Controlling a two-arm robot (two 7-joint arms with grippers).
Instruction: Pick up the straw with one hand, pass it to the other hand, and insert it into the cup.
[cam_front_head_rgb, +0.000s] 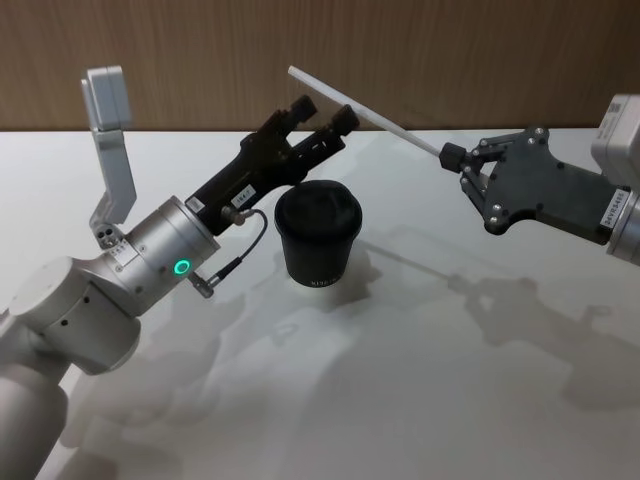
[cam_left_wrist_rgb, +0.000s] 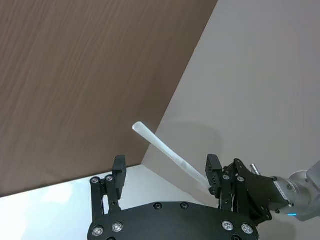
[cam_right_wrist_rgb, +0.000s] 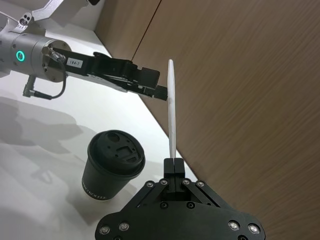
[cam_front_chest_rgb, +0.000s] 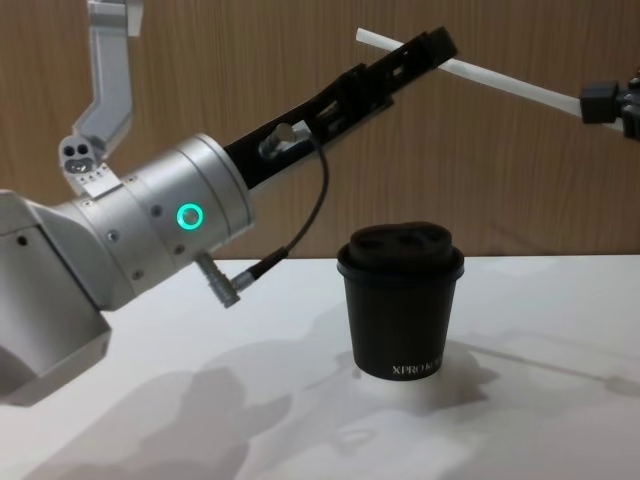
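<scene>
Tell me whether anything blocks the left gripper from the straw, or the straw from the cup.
Nothing visible does. The straw, pinched by the right gripper, passes just ahead of the left gripper's open fingers; only air separates it from the cup below.

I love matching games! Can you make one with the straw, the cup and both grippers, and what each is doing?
1 long thin white straw
2 small black paper cup with domed lid
3 left gripper
4 right gripper

A fingers open
B stands on the white table
C tilted in the air
D fingers shut on the straw

Pairs: 1-C, 2-B, 3-A, 4-D
</scene>
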